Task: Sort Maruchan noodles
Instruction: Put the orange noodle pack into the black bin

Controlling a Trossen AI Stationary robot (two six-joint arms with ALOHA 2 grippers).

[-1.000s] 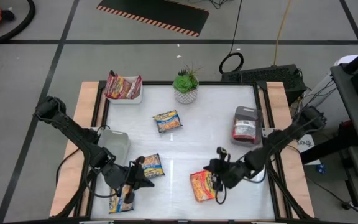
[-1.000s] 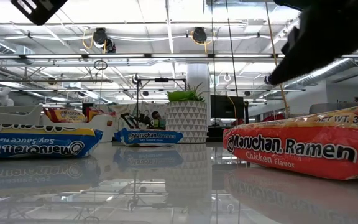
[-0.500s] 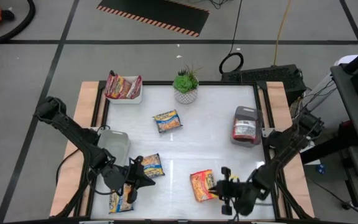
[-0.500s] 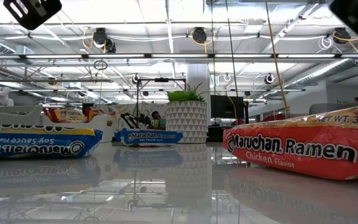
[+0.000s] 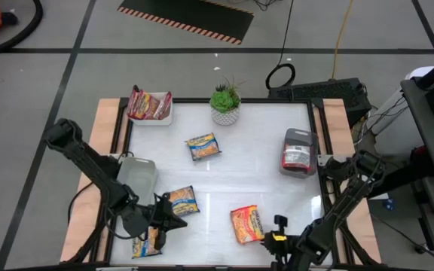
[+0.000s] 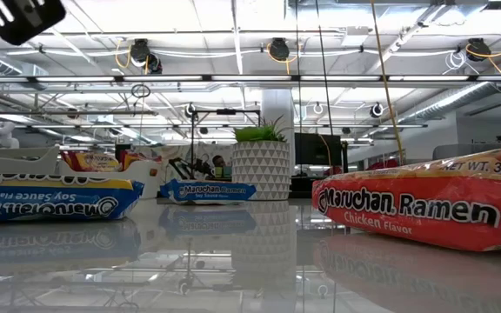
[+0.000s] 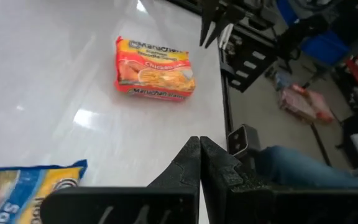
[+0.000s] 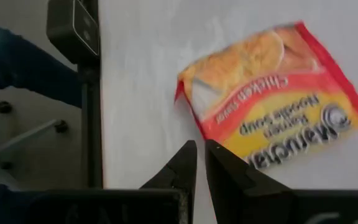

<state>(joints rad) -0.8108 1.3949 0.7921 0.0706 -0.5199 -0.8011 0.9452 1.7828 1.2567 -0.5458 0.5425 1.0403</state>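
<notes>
Left gripper (image 5: 173, 220): well above the near left of the table, fingers pressed together, holding nothing, tip just beside a blue packet (image 5: 181, 200).
Right gripper (image 5: 278, 232): at the near edge, fingers a sliver apart, empty, close to the orange packet (image 5: 246, 223) but clear of it.
Orange packet: flat on the table near the front, label reads chicken flavour in the right wrist view (image 8: 275, 99).
Blue packets: one near the left gripper, one further back mid-table (image 5: 202, 146), one at the front left edge (image 5: 145, 242), partly under the left arm.
White tray (image 5: 161, 118): back left corner, red packets (image 5: 148, 104) inside.
Grey tray (image 5: 297, 136): right side, dark red packets (image 5: 296, 156) in it.
Plant (image 5: 225, 102): back centre.
</notes>
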